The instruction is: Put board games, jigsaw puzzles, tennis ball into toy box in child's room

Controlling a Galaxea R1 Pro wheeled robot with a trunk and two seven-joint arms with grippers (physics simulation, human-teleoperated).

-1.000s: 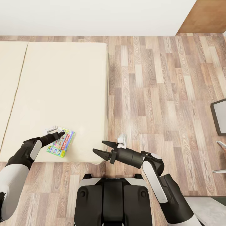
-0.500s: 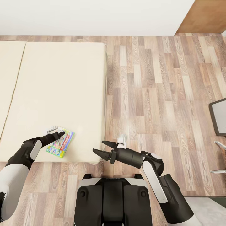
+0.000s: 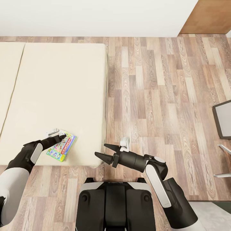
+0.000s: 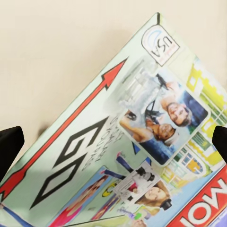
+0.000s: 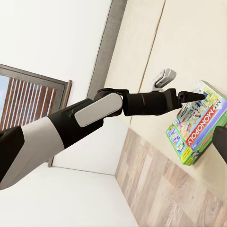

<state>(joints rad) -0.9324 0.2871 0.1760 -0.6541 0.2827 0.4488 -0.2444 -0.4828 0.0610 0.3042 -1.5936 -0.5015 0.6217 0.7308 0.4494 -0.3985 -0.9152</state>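
- One Monopoly board game [image 3: 61,148] lies flat near the bed's [image 3: 64,83] near edge, left of me.
- My right gripper [image 3: 104,152] hangs spread open, empty, over the wood floor [image 3: 160,96].
- My left gripper [image 3: 61,137] sits right over the box; can't tell its jaw state.

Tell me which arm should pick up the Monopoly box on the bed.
Left. The left gripper hangs right over the Monopoly box on the bed; the right gripper is off the mattress, open.
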